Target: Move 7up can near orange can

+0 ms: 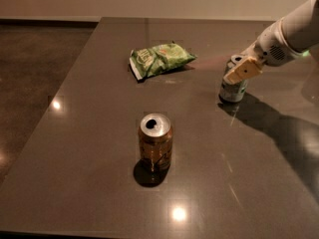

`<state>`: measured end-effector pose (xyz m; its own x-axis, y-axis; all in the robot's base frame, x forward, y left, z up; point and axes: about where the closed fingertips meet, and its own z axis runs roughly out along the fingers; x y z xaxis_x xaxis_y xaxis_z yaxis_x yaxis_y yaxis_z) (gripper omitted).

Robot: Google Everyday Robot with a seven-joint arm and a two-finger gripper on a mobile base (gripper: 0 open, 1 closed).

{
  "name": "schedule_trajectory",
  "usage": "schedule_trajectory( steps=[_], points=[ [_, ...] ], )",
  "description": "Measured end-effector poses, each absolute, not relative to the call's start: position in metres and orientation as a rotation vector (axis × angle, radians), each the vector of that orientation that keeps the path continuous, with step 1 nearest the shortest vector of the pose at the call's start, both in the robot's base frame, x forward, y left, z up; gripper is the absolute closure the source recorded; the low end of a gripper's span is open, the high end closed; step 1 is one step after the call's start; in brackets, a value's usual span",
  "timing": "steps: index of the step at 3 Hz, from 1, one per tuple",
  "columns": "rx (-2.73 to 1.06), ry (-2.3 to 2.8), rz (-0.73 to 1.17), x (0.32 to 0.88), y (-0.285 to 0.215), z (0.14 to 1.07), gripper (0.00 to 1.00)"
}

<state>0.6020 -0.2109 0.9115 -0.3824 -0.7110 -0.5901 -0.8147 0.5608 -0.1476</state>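
Observation:
The 7up can (232,89), grey-green with a silver top, stands upright on the dark table (89,133) at the right, behind the middle. My gripper (239,69) reaches in from the upper right and is at the can's upper part, covering part of its top and side. The orange can (155,143), orange-brown with a silver top, stands upright near the table's middle front, well to the left of and nearer than the 7up can. The two cans are far apart.
A green chip bag (159,59) lies on the table behind the orange can and left of the 7up can. The table's left edge (60,98) drops to a dark floor. My white arm (294,34) spans the upper right corner.

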Motion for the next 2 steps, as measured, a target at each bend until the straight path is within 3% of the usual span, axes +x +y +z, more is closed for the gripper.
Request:
schedule_trajectory(
  steps=[2],
  points=[
    [-1.337,2.149,0.295,0.578,-0.186,0.923,0.93]
  ],
)
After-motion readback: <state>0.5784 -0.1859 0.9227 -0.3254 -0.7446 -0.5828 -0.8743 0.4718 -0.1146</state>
